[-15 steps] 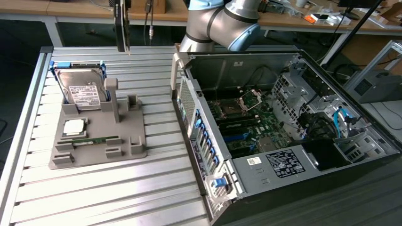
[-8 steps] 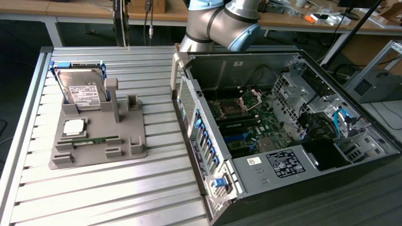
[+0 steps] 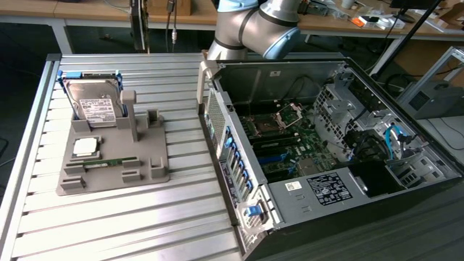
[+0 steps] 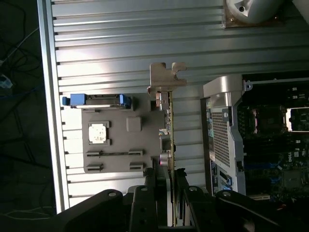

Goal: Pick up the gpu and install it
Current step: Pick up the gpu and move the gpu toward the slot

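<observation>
1. While the open computer case lies on its side on the slatted table, the gripper has its fingers clamped on the gpu, holding it in the air just outside the case's perforated rear wall.
2. Seen edge-on in the wrist view, the card's long axis runs straight out from the fingers and roughly parallel to that rear wall. Its silvery end bracket is at the far end, away from the gripper.
3. The motherboard lies to one side of the card, across the rear wall, rather than ahead of the bracket. The card and the case are near each other but not touching.
4. On the card's other side, away from the case, the grey holder tray carries the hard drive, a processor chip and a memory stick. The card hangs clear of all three.
</observation>
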You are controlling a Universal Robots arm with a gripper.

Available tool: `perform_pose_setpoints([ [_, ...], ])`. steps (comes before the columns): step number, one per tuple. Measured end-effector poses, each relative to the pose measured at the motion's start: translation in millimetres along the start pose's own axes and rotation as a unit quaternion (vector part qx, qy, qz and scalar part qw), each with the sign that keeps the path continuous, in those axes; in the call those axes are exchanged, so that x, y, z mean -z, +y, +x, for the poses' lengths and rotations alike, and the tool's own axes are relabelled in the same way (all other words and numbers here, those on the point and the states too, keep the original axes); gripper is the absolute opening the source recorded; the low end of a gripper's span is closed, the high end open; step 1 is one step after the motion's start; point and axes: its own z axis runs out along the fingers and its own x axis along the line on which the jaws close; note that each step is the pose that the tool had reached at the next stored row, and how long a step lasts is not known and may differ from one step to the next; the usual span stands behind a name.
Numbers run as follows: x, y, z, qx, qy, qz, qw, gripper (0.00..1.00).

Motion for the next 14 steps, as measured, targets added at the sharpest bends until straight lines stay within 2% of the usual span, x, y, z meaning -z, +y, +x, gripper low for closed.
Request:
perform_pose_setpoints([
  [8, 2.4, 0.1, -0.3, 0.000, 0.0000, 0.0000, 1.0000, 0.27],
  [14, 1.6, -1.7, -6.6, 0.000, 0.0000, 0.0007, 1.0000, 0.27],
])
